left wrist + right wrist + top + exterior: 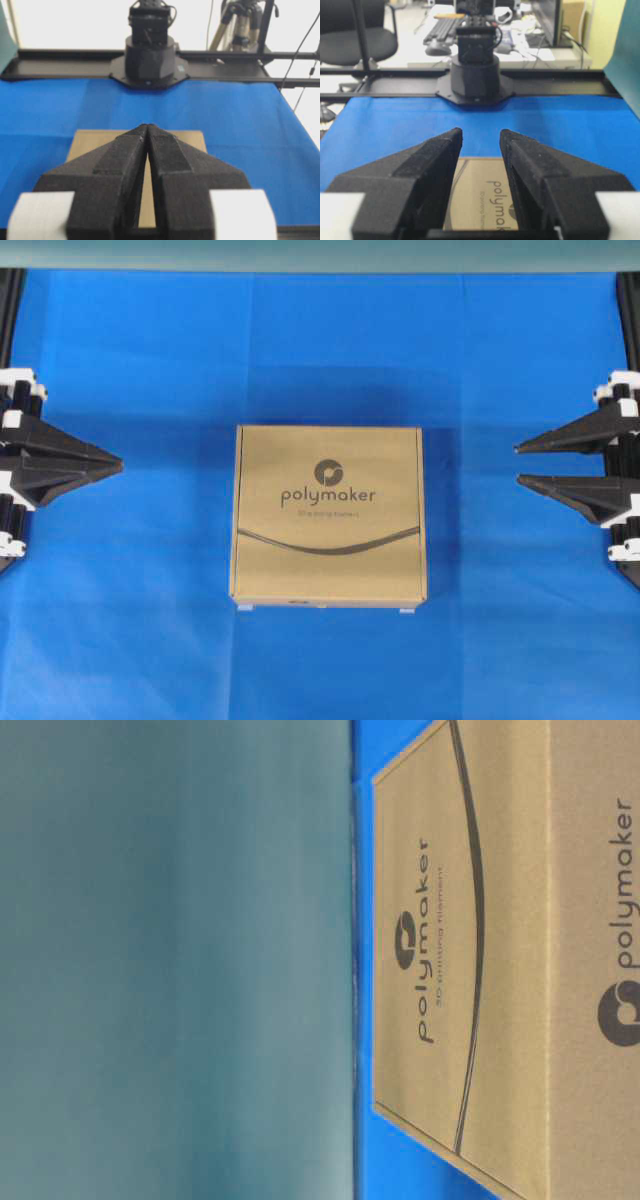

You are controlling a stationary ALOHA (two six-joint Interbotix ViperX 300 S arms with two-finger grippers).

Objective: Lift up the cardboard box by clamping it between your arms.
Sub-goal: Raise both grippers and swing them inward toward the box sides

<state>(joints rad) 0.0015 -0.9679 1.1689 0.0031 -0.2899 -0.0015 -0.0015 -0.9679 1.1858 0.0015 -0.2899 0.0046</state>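
The cardboard box point(328, 515) lies flat in the middle of the blue cloth, brown, with the dark "polymaker" logo and a curved line on top. It fills the right side of the table-level view point(480, 970). My left gripper point(119, 465) is at the left edge, well apart from the box, with its pointed tips point(148, 126) touching and nothing held; the box point(86, 142) lies beyond them. At the right edge my right gripper point(518, 464) is also clear of the box. Its jaws point(481, 134) stand a little apart and empty, with the box point(480, 195) showing through the gap.
Blue cloth point(150, 640) covers the table around the box. A teal backdrop point(170, 960) runs along the far side. Each wrist view shows the opposite arm's black base point(149, 60) point(475, 75) on a black rail. A tripod point(240, 27) and an office chair point(355, 35) stand beyond the table.
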